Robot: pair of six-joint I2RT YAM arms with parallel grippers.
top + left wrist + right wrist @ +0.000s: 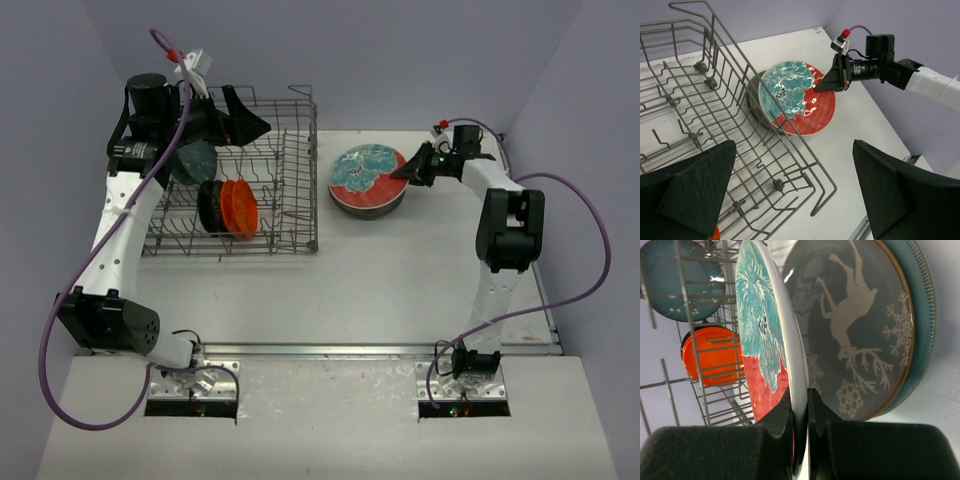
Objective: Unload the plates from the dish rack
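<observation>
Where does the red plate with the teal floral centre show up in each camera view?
Top external: red plate, centre right, right of the dish rack.
Left wrist: red plate mid-frame, beyond the rack's corner.
Right wrist: red plate edge-on, left of centre, pinched by the right gripper.
Shared landmark: the dish rack.

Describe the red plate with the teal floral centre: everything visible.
The red plate is round, glossy and ceramic-looking, with a teal floral splash across much of its face and a pale rim. The right pincer is shut on its rim, holding it tilted over a grey deer-patterned plate stacked on the table, right of the dish rack.
</observation>
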